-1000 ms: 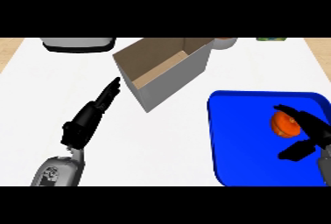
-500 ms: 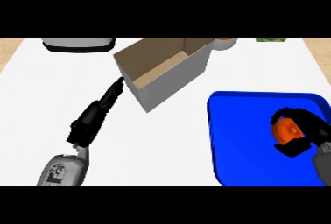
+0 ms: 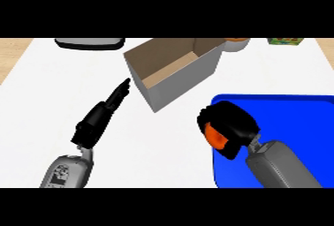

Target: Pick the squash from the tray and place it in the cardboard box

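Orange squash (image 3: pixel 215 136) sits enclosed in the curled right hand (image 3: pixel 229 126), over the blue tray's (image 3: pixel 287 110) left rim. Left hand (image 3: pixel 104 114) extends straight-fingered toward the cardboard box (image 3: pixel 171 70), holding nothing.

The right robot hand (image 3: pixel 229 128) curls shut around an orange squash (image 3: pixel 215 136); the left robot hand (image 3: pixel 104 114) (fingers straight) points forward.

Grey forearms; black left hand (image 3: pixel 98 118), black right hand (image 3: pixel 231 123).
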Controlling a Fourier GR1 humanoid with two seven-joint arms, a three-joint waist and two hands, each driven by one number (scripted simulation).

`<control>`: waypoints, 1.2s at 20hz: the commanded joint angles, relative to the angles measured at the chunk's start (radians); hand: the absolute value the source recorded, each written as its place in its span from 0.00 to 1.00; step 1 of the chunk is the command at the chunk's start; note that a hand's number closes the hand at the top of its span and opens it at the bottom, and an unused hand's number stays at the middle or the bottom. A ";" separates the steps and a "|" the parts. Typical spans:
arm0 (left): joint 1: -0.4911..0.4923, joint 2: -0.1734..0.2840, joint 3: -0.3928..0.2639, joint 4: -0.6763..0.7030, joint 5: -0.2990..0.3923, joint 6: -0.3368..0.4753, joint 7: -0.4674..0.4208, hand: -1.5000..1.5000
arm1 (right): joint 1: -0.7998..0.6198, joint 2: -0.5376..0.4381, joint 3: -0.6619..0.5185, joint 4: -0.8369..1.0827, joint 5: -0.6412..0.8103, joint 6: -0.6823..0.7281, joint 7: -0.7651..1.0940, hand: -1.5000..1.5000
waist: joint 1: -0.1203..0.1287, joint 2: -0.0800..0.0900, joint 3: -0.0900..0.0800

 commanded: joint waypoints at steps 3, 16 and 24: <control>0.026 -0.014 0.003 0.006 -0.017 0.029 -0.013 0.50 | 0.005 0.089 0.129 -0.095 0.142 -0.178 -0.028 1.00 | -0.044 0.002 0.002; 0.008 0.014 0.042 -0.039 -0.008 0.014 0.039 0.50 | 0.051 0.064 -0.174 -0.731 -0.287 0.269 0.081 1.00 | -0.059 -0.001 0.001; -0.017 -0.024 0.015 -0.025 -0.019 0.016 0.053 0.50 | -0.177 0.148 -0.362 -0.649 -0.422 0.368 0.314 1.00 | -0.047 0.003 0.001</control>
